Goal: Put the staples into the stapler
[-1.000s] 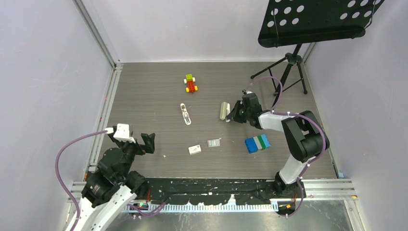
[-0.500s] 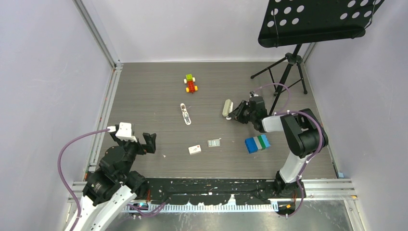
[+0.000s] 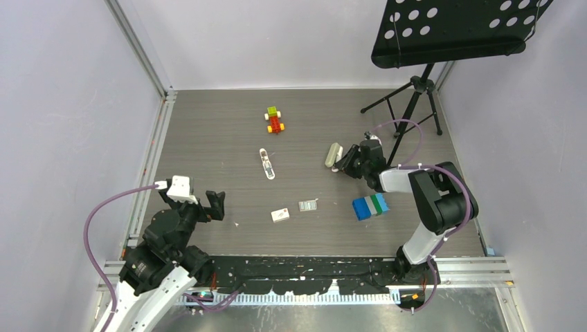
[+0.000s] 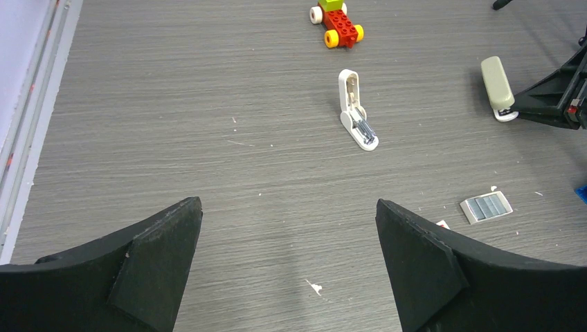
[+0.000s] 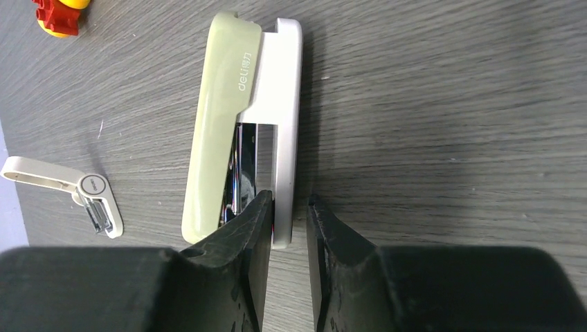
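Grey wood-grain floor [image 3: 208,138] filled mid-frame. Pale lilac walls [image 3: 62,104] stood on three sides, aluminium rail [image 3: 149,159] at left, black perforated music stand [image 3: 450,28] upper right.

Grey-beige stapler [image 3: 333,155] on side, staples [image 3: 307,205] apart

The top camera sits high up and looks down on the whole table [image 3: 208,138], so the stapler [image 3: 334,155] looks tiny. The left wrist camera is low and well back from the stapler. It looks forward across the table, with the stapler far off at its right. The right wrist camera is very close and looks down at the stapler, which fills much of its view. All three views share the stapler.
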Robot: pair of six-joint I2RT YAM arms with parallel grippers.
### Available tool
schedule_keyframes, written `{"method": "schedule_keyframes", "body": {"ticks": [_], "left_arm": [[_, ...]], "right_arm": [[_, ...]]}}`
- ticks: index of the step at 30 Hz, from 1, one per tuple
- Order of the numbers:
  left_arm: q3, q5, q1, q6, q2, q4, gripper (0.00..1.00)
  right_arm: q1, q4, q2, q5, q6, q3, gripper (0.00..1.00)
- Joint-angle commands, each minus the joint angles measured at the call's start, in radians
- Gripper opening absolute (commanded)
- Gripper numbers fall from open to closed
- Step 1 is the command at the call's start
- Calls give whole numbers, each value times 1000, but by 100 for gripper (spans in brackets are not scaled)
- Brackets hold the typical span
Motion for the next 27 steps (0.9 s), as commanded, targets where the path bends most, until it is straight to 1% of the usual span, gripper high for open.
{"method": "schedule_keyframes", "body": {"ticks": [1,6,10,12,15,20,23,24,27], "left_arm": [[1,12,8,4,10,43,100],[1,13,9,1,4,41,100],[1,14,9,-1,3,38,99],[2,15,9,-1,3,38,99],[2,16,8,-2,3,38,99],[3,18,9,-3,6,39,99],[3,19,8,-3,6,38,99],[3,19,9,-3,6,39,99],[3,21,9,-3,6,38,99]], "right_arm": [[-7,-185,10,107,-51,-46,29],[-7,-127,25,84,-13,-73,24],[-7,-92,29,64,19,-95,24],[-7,-89,15,72,26,-108,25],[-7,-111,-19,105,34,-124,30],[-7,-192,-83,206,33,-138,38],[-7,-218,-91,229,34,-148,39],[-7,-210,-89,227,37,-154,37],[-7,-134,-83,177,51,-188,22]]}}
